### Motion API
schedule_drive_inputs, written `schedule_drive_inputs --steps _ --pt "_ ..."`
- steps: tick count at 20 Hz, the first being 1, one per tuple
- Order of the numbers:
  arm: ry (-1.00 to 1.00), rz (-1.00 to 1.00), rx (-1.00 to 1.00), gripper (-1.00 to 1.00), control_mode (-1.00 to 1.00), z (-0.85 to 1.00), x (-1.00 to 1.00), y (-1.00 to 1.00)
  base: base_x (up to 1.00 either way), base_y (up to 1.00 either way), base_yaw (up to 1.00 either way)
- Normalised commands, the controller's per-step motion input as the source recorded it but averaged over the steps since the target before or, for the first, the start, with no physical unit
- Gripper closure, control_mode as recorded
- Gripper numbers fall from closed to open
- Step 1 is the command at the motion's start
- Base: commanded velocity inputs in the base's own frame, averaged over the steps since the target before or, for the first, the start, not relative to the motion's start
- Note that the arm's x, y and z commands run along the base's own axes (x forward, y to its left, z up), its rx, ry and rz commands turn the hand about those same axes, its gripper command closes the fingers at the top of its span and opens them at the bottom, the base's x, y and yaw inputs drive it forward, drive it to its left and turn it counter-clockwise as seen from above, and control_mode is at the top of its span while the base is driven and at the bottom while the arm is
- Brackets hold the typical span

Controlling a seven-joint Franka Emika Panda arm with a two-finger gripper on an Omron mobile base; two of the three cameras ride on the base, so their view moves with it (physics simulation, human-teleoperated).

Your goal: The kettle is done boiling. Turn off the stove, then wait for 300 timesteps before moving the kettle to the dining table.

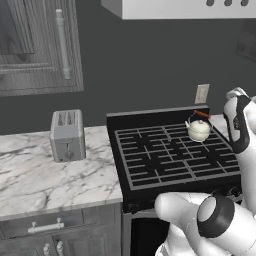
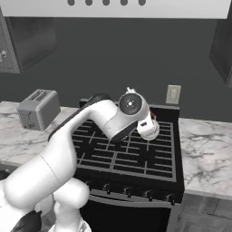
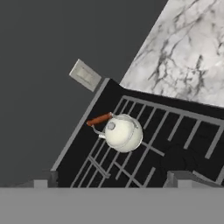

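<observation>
The cream-white kettle (image 1: 198, 129) stands upright on the back right burner of the black stove (image 1: 170, 156), its wooden handle bar on top. In the right base view my arm's wrist covers part of the kettle (image 2: 150, 130). In the hand view the kettle (image 3: 123, 133) lies below, a short way beyond my gripper (image 3: 113, 179). The gripper is open, its fingertips (image 3: 41, 180) far apart, with nothing between them. Small dark knobs (image 2: 128, 190) line the front edge of the stove (image 2: 131, 156). The dining table is out of view.
A grey toaster (image 1: 67, 135) stands on the marble counter (image 1: 45, 175) left of the stove. More marble counter (image 2: 206, 149) lies to its right. A wall outlet (image 1: 201, 93) sits behind the stove and a range hood (image 2: 113, 7) hangs above.
</observation>
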Motion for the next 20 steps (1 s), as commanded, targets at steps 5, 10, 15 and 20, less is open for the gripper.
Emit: schedule_drive_inputs --steps 5,10,15,20 --pt "0.11 0.25 -0.17 -1.00 -1.00 0.00 0.10 0.14 0.00 0.00 0.00" --pt "0.07 0.25 -0.19 -1.00 -1.00 0.00 0.06 0.15 0.00 0.00 0.00" --pt "0.05 0.21 -0.22 -1.00 -1.00 -0.02 0.15 0.17 0.00 0.00 0.00" --pt "0.00 0.12 -0.25 -1.00 -1.00 -0.11 0.17 0.17 0.00 0.00 0.00"
